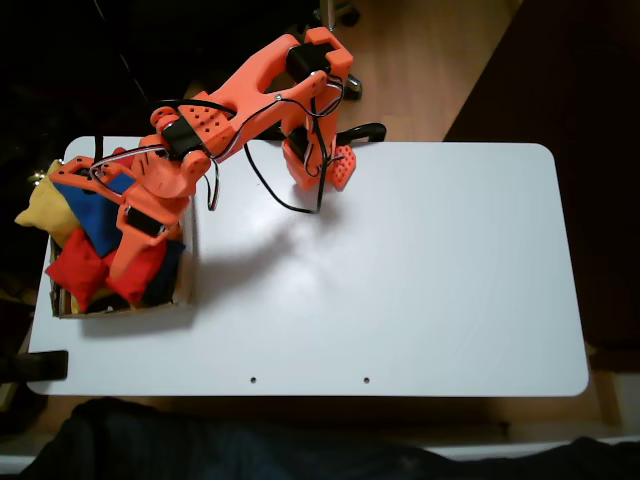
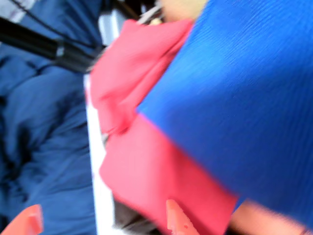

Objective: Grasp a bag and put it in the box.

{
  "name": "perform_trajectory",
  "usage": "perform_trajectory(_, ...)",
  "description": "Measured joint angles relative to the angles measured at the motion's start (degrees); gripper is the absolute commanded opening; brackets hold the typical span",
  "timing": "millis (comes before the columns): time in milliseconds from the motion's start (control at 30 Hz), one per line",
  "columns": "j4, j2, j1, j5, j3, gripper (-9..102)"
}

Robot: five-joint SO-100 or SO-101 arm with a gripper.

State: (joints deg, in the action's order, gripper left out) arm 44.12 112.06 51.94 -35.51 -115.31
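red beanbag (image 2: 161, 181): soft, light, yielding; pinch a corner or bunched middle | pincer (image 2: 102, 220): spread, over cardboard box (image 1: 186, 285)

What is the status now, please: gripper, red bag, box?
Gripper over the box, fingertips apart, nothing visibly held. Red bags lie inside the box. Blue bag and yellow bag piled at its far side, crowding it.
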Motion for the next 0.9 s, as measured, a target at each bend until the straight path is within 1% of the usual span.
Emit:
perform_trajectory(267,1.23,7.38,-3.34,5.71,0.09,53)
perform_trajectory(367,5.27,10.20,-5.63,8.35,1.76,53)
perform_trajectory(600,18.28,17.14,-14.15,12.48,7.21,53)
perform_trajectory(767,25.05,22.24,-21.27,13.62,7.38,59)
perform_trajectory(900,28.13,26.46,-26.81,14.94,7.47,62)
